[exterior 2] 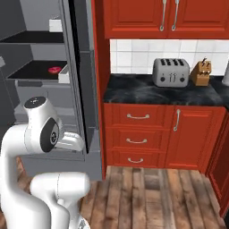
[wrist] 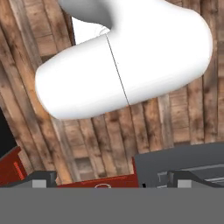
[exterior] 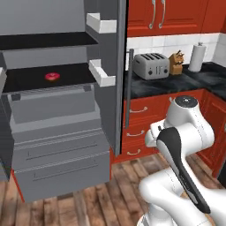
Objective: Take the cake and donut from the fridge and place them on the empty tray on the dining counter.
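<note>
— Fridge (exterior: 53,145)?
— Open, right door swung out, white bins (exterior: 102,73) on its inside. Two grey drawers low down.
— Donut (exterior: 52,77)?
— Pink, alone on the lower black shelf (exterior: 26,79), toward the middle; seen also past the door edge from the right (exterior 2: 55,69).
— Gripper (wrist: 112,181)?
— Aimed down at the wooden floor (wrist: 183,118), fingertips (wrist: 43,178) spread as wide as possible, nothing between them.
— On the counter (exterior: 176,84)?
— Toaster (exterior: 151,65), knife block (exterior: 176,62), paper roll (exterior: 197,56).

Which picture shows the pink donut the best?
The left base view: the donut sits plainly on a black shelf of the open fridge. In the right base view it is small and far off. The hand view looks down at the wooden floor.
</note>
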